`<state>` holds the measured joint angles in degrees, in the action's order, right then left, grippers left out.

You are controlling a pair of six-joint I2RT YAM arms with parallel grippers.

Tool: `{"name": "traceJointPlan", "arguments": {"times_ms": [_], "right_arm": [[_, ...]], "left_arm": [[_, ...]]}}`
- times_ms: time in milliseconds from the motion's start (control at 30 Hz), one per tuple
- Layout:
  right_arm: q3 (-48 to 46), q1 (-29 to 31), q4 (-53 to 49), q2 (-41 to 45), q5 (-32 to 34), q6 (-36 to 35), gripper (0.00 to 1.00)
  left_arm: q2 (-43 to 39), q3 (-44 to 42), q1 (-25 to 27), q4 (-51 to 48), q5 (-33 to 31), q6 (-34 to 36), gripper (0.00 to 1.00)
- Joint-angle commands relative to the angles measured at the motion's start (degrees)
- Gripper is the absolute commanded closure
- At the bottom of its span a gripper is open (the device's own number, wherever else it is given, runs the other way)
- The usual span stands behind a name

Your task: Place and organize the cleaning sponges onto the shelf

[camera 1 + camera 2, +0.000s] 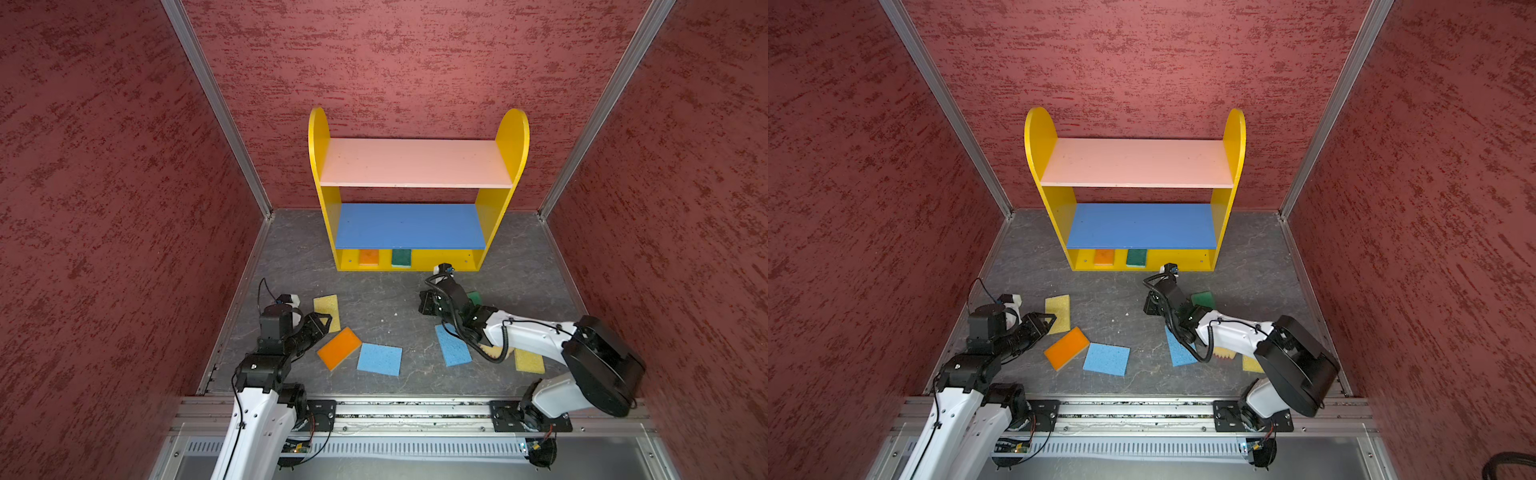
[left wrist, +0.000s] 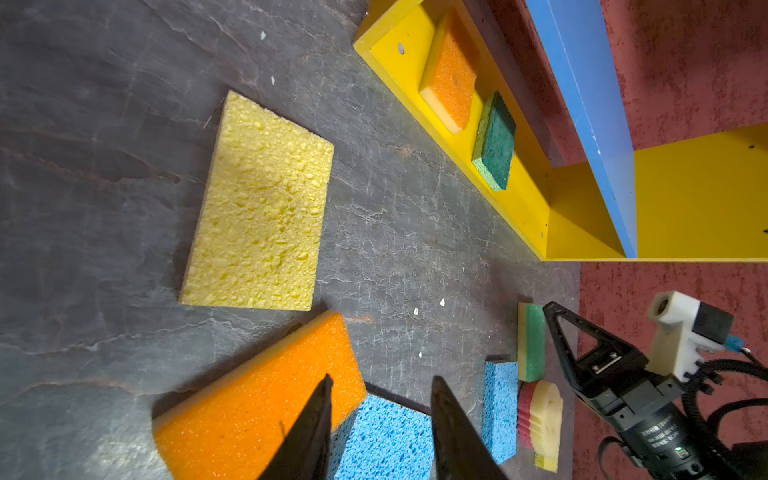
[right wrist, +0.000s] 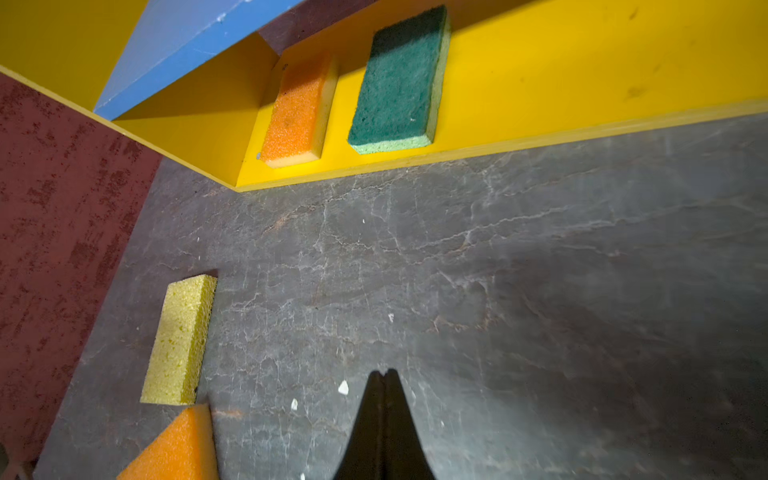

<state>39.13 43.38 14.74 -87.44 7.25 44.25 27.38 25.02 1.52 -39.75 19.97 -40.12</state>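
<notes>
Hovering, left hand (image 2: 381,377) apart, over the tabletop's (image 2: 83,166) orange sponge (image 2: 257,399) touching a blue sponge (image 2: 378,440), right hand (image 3: 384,372) pressed together empty, dark green sponge (image 3: 397,79) already on the shelf's (image 3: 540,83) bottom board, risking a double pinch on closing.

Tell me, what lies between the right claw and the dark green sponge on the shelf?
Only bare grey floor with a few white crumbs separates the right gripper and the dark green sponge on the shelf, seen in the right wrist view.
</notes>
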Motion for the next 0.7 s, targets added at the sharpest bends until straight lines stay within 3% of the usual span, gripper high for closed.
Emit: {"name": "traceJointPlan", "arguments": {"times_ms": [0, 133, 333, 667], "right_arm": [[-1.59, -2.73, 15.51, -4.93, -6.36, 8.0, 1.0], [-0.19, -5.07, 28.11, -15.09, -10.78, 16.17, 1.0], [6.24, -5.58, 36.34, -29.44, -11.37, 24.21, 1.0], [13.27, -5.58, 30.34, -35.4, -3.02, 26.49, 1.0]], "left_arm": [[-0.92, -0.58, -0.29, 1.93, 1.08, 0.36, 0.75], [-0.75, -0.5, -0.28, 2.95, 2.27, 1.47, 0.75], [-0.6, -0.58, 0.04, 3.96, 4.76, 2.79, 0.99], [-0.29, -0.59, 0.32, 4.73, 6.75, 4.23, 0.99]]}}
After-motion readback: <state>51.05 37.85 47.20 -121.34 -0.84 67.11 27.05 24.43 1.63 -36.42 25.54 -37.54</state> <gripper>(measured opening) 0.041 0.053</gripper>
